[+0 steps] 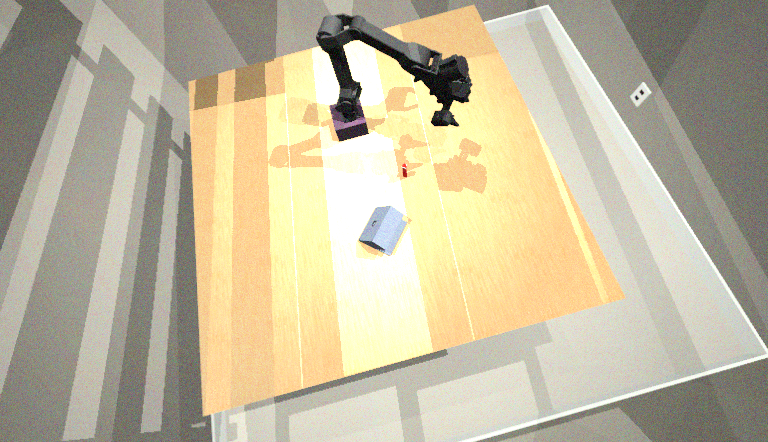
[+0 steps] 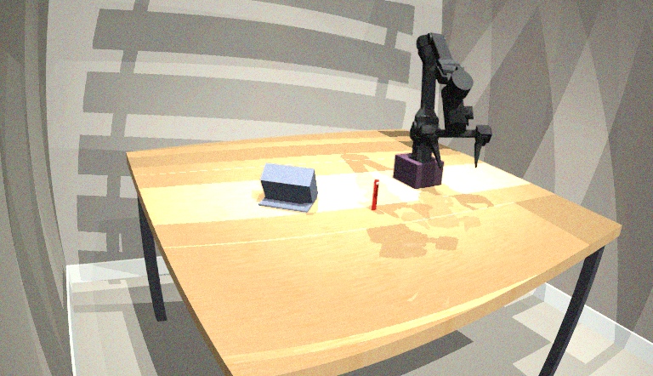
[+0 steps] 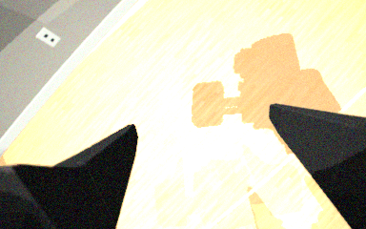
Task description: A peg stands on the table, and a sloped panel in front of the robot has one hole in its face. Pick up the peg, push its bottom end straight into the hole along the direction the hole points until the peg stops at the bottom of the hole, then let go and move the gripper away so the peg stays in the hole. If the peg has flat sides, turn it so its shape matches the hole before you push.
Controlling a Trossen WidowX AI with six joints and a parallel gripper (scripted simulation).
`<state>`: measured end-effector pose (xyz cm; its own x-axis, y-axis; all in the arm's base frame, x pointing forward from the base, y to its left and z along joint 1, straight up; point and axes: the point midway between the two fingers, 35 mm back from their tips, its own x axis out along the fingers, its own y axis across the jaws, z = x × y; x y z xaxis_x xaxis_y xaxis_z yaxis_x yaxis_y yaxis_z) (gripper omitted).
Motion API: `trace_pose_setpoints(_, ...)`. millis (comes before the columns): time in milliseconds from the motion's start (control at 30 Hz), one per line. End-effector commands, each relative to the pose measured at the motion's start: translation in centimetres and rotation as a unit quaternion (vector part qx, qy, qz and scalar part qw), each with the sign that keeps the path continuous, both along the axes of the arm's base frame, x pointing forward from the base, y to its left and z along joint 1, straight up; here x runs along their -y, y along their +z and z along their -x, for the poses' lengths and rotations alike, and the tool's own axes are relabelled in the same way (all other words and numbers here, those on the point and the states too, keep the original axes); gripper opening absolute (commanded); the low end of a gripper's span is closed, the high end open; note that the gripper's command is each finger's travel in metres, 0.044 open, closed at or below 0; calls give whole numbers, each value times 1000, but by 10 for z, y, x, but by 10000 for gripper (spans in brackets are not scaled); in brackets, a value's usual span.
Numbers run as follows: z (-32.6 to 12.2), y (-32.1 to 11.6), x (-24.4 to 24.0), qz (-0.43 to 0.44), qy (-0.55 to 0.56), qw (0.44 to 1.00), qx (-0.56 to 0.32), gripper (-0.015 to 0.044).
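A slim red peg [image 1: 404, 170] [image 2: 375, 195] stands upright on the table, with a pale patch near its top. A blue-grey wedge-like block [image 1: 391, 232] [image 2: 289, 174] is the sloped panel. In the top view its sloped face shows one small dark hole [image 1: 373, 223]; the hole's shape is too small to tell. The hole does not show in the exterior view. My gripper [image 2: 457, 166] [image 3: 202, 120] is open and empty, fingers pointing down, above the table and well off to the side of the peg. Neither peg nor panel shows in the wrist view.
The arm's purple base block [image 1: 350, 126] [image 2: 417, 171] stands near one edge of the wooden table [image 1: 509, 233] [image 2: 298, 294]. The peg stands between the base block and the panel. Shadows of the arm and bright light bands cross the table top.
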<state>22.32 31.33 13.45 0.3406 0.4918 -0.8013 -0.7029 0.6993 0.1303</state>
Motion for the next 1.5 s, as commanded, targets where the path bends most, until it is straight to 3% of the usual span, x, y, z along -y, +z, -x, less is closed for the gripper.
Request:
trace_pose_setpoints(0,-13,-6,15,29,-3,1000,1,440)
trace_pose_setpoints(733,-56,-44,110,169,-6,984,-51,440)
trace_pose_setpoints(1467,-63,-67,205,255,15,955,-149,440)
